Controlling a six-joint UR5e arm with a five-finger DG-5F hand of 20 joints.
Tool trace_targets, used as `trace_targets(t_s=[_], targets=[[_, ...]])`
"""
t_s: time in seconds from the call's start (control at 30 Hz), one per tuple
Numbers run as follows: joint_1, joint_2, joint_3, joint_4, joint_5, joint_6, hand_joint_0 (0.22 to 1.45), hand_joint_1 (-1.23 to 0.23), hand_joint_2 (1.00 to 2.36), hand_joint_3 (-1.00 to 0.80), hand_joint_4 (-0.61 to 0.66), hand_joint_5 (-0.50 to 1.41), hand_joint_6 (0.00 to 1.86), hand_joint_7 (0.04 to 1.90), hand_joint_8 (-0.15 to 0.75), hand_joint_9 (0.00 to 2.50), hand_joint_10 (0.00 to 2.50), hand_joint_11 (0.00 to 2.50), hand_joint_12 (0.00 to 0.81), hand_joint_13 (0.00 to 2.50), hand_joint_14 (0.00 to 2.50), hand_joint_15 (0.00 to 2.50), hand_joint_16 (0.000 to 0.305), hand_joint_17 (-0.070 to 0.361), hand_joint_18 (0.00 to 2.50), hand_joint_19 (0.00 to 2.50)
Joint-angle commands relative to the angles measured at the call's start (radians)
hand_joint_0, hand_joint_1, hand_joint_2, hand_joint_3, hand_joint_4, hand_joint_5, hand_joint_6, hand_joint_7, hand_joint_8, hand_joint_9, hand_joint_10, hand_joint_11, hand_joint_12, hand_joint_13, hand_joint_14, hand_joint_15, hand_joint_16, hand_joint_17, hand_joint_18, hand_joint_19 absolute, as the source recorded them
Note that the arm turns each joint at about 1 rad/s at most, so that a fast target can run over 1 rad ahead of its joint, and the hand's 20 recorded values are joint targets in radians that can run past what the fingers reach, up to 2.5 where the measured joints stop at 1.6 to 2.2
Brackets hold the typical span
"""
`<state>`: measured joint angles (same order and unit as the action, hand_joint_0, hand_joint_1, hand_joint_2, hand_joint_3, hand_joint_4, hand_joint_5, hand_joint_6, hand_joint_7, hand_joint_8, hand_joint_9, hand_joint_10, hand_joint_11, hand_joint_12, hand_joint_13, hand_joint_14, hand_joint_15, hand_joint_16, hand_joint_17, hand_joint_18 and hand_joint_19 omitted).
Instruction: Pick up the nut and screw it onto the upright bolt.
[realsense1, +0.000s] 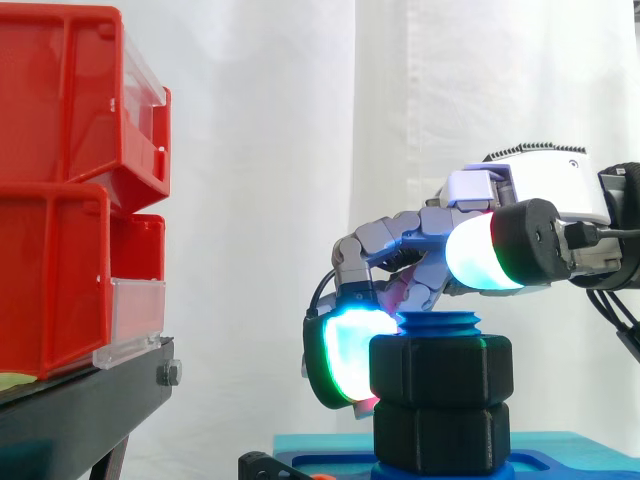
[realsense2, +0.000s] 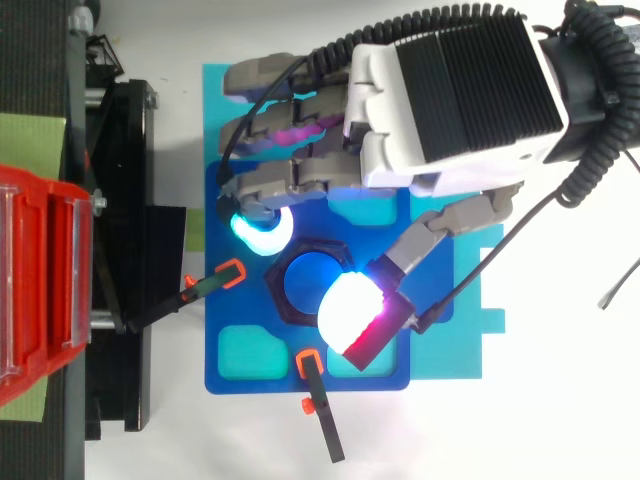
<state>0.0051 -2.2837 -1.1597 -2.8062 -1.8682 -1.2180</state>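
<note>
The nut (realsense1: 440, 368) — a matte black, chunky hexagon — sits on the upright blue bolt (realsense2: 303, 283), atop a second black hex piece (realsense1: 440, 435) on a glossy blue plate (realsense2: 230, 340). The hand (realsense2: 450, 90) curls round the nut: one cyan-glowing fingertip (realsense1: 352, 350) presses against its side face, and the thumb's rounded white pad (realsense2: 350, 305) lies over the opposite rim. Red plastic bins (realsense1: 60, 200) stand well apart.

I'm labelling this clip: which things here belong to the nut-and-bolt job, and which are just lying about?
Job:
- nut
- blue bolt it sits on
- hand, pinching the nut
- blue base plate under the bolt

Lying about:
- red bins
- black stand
- orange-tipped clamps at the plate's edge
- white curtain
</note>
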Motion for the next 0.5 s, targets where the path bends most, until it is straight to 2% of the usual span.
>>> trace_targets(t_s=[0.0, 0.13, 0.2, 0.33, 0.47], targets=[[-0.007, 0.000, 0.000, -0.001, 0.000, 0.000, 0.50, -0.26, 1.00, -0.50, 0.11, 0.05, 0.50, 1.38, 0.275, 1.02, 0.00, 0.00, 0.257, 0.60, 0.00, 0.00, 0.035, 0.079, 0.37, 0.00], [-0.014, 0.001, 0.000, -0.001, -0.006, 0.000, 0.50, -0.27, 1.00, -0.50, 0.11, 0.06, 0.51, 1.39, 0.283, 1.11, 0.00, 0.00, 0.239, 0.68, 0.00, 0.02, 0.033, 0.074, 0.47, 0.00], [-0.022, 0.007, 0.002, -0.001, -0.020, 0.000, 0.50, -0.27, 1.00, -0.50, 0.11, 0.06, 0.52, 1.37, 0.282, 1.14, 0.00, 0.00, 0.238, 0.71, 0.00, 0.01, 0.033, 0.074, 0.49, 0.02], [-0.028, 0.010, 0.003, -0.001, -0.032, 0.000, 0.50, -0.27, 1.00, -0.50, 0.12, 0.07, 0.54, 1.33, 0.277, 1.21, 0.00, 0.00, 0.226, 0.77, 0.00, 0.03, 0.031, 0.069, 0.57, 0.06], [-0.030, 0.010, 0.003, -0.003, -0.031, 0.000, 0.50, -0.27, 1.00, -0.50, 0.11, 0.07, 0.54, 1.33, 0.277, 1.25, 0.00, 0.01, 0.223, 0.78, 0.00, 0.03, 0.031, 0.069, 0.62, 0.09]])
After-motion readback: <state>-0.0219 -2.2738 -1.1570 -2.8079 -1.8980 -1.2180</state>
